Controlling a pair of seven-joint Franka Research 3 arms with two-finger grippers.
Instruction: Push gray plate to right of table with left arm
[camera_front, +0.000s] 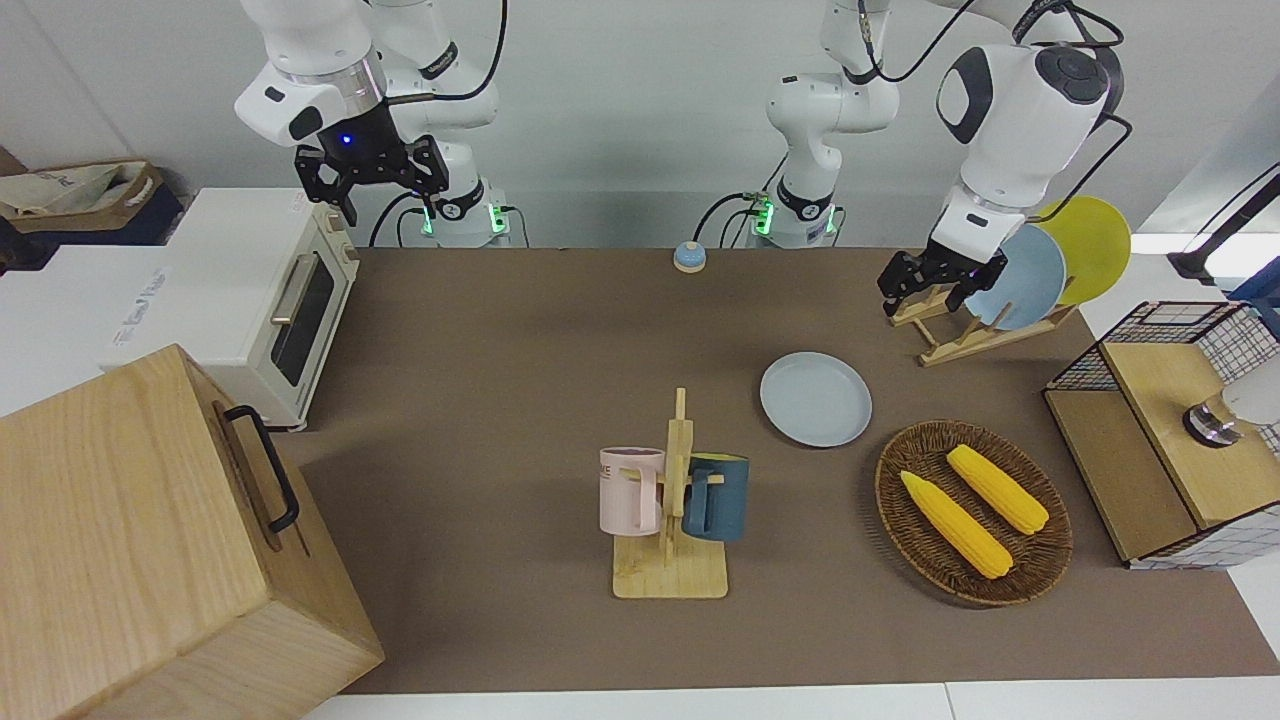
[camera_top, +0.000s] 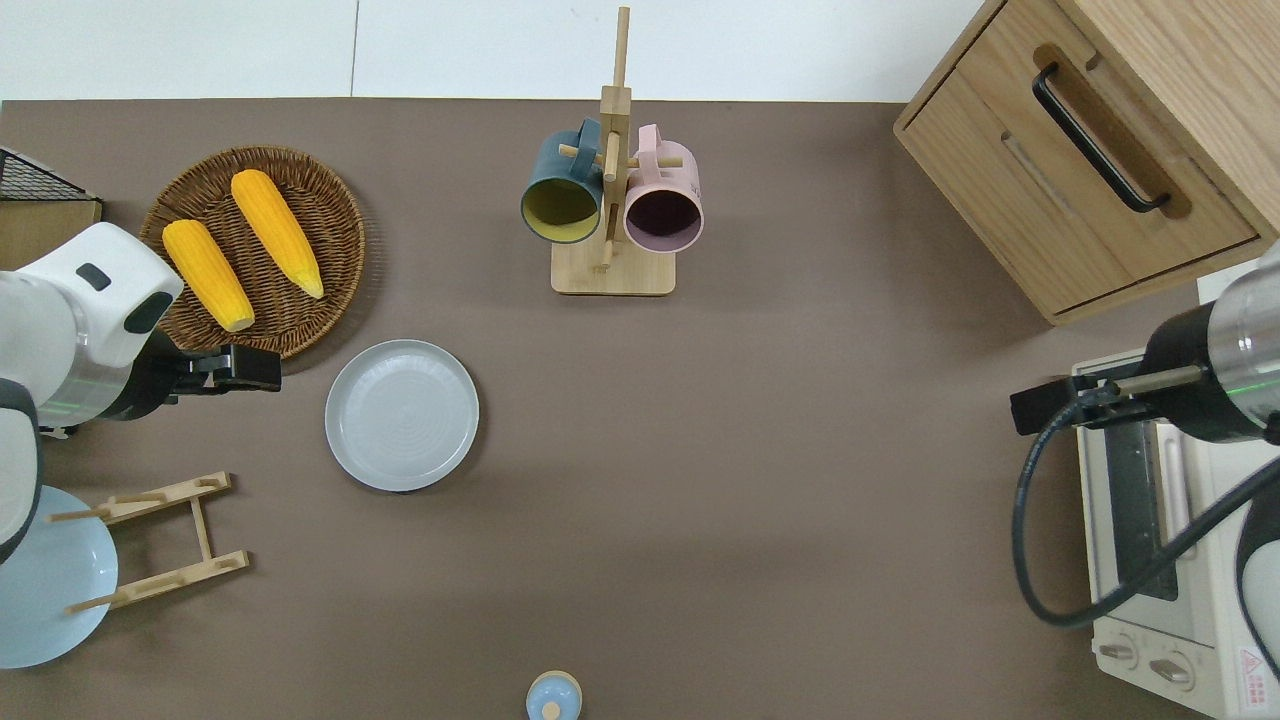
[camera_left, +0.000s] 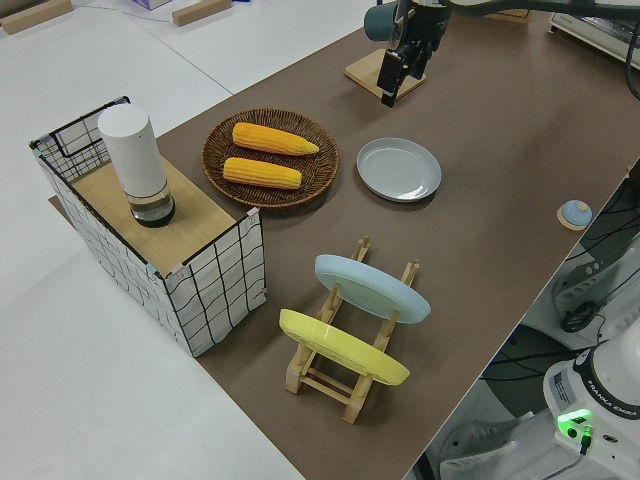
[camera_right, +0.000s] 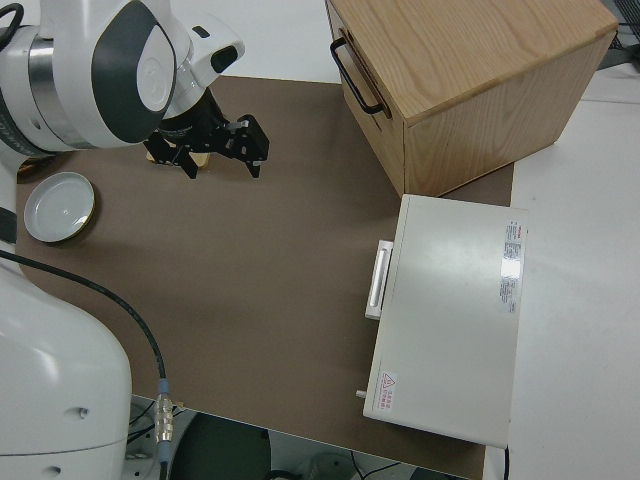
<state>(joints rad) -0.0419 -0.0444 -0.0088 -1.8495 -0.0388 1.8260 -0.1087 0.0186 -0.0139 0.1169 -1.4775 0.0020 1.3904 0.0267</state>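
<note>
Gray plate (camera_top: 402, 415): round, shallow, pale gray-blue, low raised rim, faint concentric rings inside; lying flat and empty, sitting left of centre in the overhead frame. Table (camera_top: 760, 450): rectangular, matte brown top, white edges, filling most of the frame. Left arm (camera_top: 70, 340): white, jointed, entering at left edge.

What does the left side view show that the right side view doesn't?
Only the left side view shows the wicker basket with two corn cobs, the rack holding a blue plate and a yellow plate, the wire crate and the left tool. Only the right side view clearly shows the wooden cabinet, the toaster oven and the right tool. Both show the gray plate flat on the brown table.
</note>
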